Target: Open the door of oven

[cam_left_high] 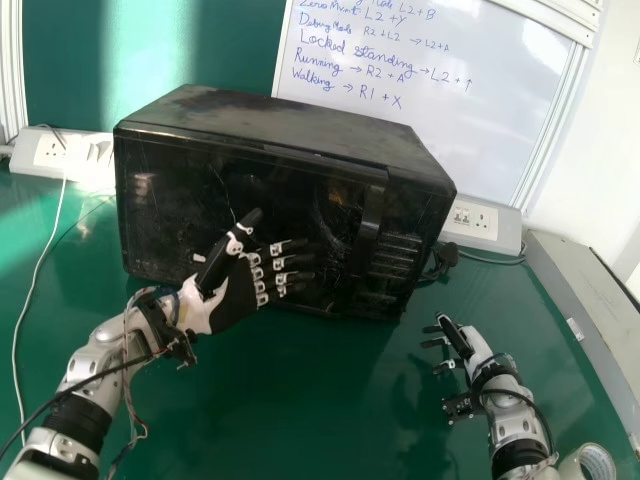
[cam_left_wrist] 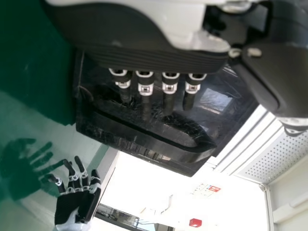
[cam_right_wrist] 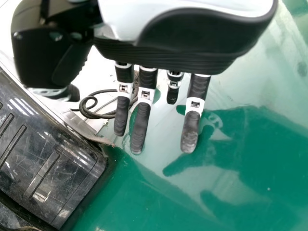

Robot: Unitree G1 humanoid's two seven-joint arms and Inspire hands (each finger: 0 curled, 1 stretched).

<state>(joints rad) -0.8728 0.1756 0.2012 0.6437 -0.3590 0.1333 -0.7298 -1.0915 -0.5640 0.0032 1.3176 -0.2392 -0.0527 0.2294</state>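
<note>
A white socket box (cam_left_high: 50,152) sat at the far left, a white cable (cam_left_high: 37,270) running from it down the green tabletop (cam_left_high: 330,400). Next to it stood the black oven (cam_left_high: 270,125), upright on the tabletop with its door (cam_left_high: 165,235) closed. In front of the door, the robot's left hand (cam_left_high: 235,300) was open, its fingers (cam_left_high: 285,262) extended toward the upright handle (cam_left_high: 365,240) and holding nothing, the thumb angled up and apart; whether the fingers touched the door could not be told. The fingertips pointed toward the handle but stopped short of gripping it. Behind the oven leaned a whiteboard (cam_left_high: 430,130) with handwritten notes. To the oven's right, over the tabletop and apart from the oven, was the robot's right hand (cam_left_high: 472,342), open and empty, its fingers (cam_right_wrist: 139,127) partly curled. Beyond it were a second socket box (cam_left_high: 506,238), a long grey case (cam_left_high: 590,290) along the right side and, near the right forearm, a roll of tape (cam_left_high: 597,462).
</note>
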